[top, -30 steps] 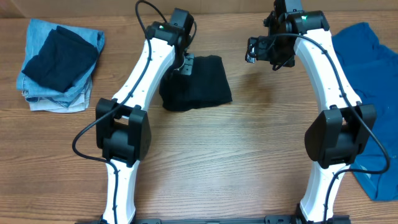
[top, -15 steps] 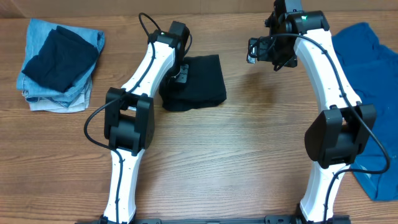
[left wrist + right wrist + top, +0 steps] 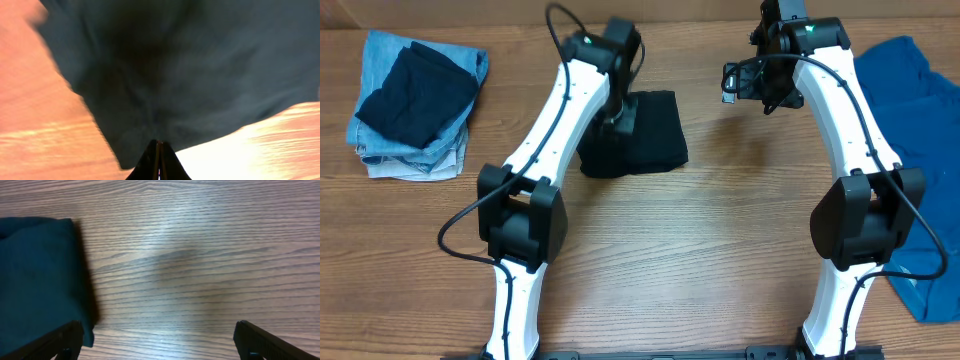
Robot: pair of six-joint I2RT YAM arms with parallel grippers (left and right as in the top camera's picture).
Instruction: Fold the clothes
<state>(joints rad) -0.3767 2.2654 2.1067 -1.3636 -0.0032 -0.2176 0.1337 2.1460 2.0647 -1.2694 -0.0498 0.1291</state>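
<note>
Holding the left fingers [image 3: 152,167] pressed shut, tips above the near edge of the black folded garment [image 3: 190,75]; not able to tell whether any cloth is pinched between them. Moving fast well above that garment's left part, going by the overhead view. Spreading the right fingers [image 3: 62,340] wide with nothing between them, hanging above the bare wooden surface [image 3: 200,255], with the black garment's right edge near one finger.

Judging the task as partway through. Counting the folded stack of denim and navy clothes [image 3: 415,100] at the far left as done. Reading the black garment, a compact rectangle mid-surface, as folded or nearly so. Leaving the blue garment [image 3: 910,150], lying spread and rumpled at the right edge, apart from both pairs of fingers, as yet to be folded.
</note>
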